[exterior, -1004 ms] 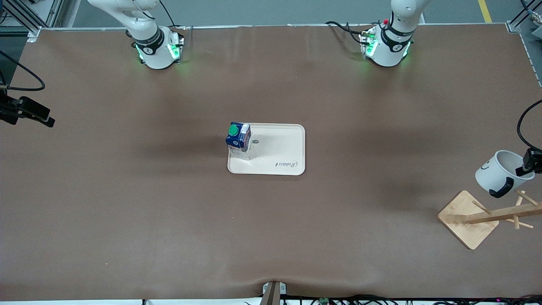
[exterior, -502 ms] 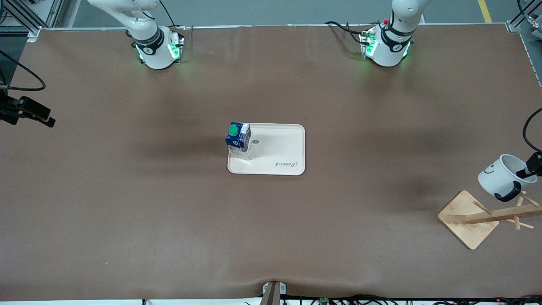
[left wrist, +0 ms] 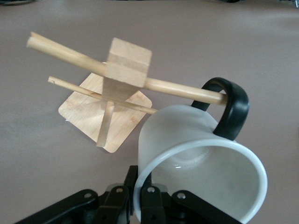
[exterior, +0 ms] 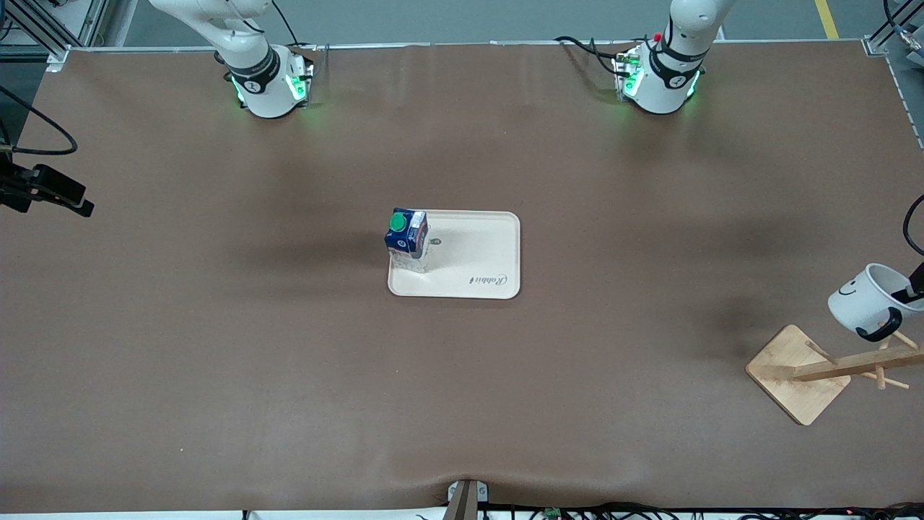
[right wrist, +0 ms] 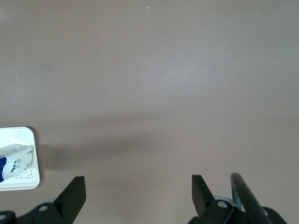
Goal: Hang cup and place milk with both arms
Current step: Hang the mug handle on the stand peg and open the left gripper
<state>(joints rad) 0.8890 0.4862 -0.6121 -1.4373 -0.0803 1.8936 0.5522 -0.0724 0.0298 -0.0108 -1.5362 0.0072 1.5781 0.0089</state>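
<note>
left hand [left wrist: 140, 196] clamped, right hand [right wrist: 135, 186] spread

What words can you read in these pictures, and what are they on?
"Rabbit", in script and upside down in the front view, on the tray.
The label on the milk: too small to read.
The cup, held by the left gripper, has only a smiley face, no words.
</note>
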